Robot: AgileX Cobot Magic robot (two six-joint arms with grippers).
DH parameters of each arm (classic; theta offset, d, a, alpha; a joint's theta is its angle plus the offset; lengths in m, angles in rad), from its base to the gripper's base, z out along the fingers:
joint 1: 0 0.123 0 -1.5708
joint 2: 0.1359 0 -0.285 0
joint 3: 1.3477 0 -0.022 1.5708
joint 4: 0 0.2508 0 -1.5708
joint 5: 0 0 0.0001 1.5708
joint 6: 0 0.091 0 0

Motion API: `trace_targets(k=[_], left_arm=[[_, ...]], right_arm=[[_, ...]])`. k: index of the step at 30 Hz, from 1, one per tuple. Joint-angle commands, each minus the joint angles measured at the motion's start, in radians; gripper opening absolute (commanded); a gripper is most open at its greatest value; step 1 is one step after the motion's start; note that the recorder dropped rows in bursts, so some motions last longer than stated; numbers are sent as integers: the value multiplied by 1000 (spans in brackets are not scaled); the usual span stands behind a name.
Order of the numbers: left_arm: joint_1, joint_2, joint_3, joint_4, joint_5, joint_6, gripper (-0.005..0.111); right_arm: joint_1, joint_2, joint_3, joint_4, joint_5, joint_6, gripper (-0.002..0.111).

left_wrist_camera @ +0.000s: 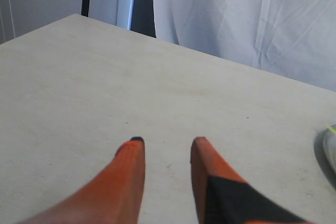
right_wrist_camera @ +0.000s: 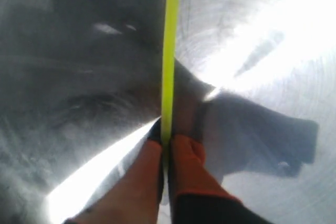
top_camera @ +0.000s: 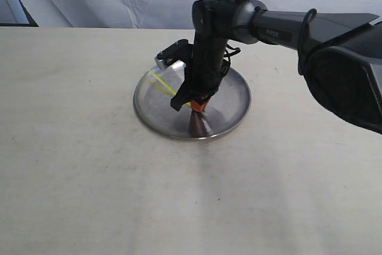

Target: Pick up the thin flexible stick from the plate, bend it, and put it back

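The right gripper (top_camera: pixel 200 107) is clamped on the thin flexible stick (top_camera: pixel 161 82), its two orange fingers pressed together with the strip pinched edge-on between the tips. In the right wrist view the gripper (right_wrist_camera: pixel 165 135) holds one end of the stick (right_wrist_camera: pixel 170 51), and the rest runs straight out ahead of the fingertips over the plate (right_wrist_camera: pixel 262 24). Gripping near an end looks deliberate: it leaves nearly the whole length free, which is what a bend needs. The arm comes down steeply from above, so the fingertips sit low over the plate (top_camera: pixel 179 135) just below them. Whether the stick's far end touches the metal or is already clear of it cannot be told.

The left gripper (left_wrist_camera: pixel 165 142) hangs over the bare table (left_wrist_camera: pixel 105 77), fingers parted with a clear gap and nothing between them. The edge of the plate (left_wrist_camera: pixel 331 145) lies off to one side of it, well apart. Probably it waits there, open, to take the free end if the bend is done with two arms.

The count: one stick, one plate, two grippers with two fingers each. The stick shows no bend yet, so the pickup is the step in hand.
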Motion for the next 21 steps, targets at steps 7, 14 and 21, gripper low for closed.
trace_targets(k=[7,14,21], left_arm=[[3,-5,3,2,1,-1,31],[3,-5,3,2,1,-1,31],[3,-5,3,2,1,-1,31]], right_arm=[[-2,-150,11,10,62,5,-1],[-2,-206,28,24,102,17,-1],[-2,-355,299,69,22,17,-1]])
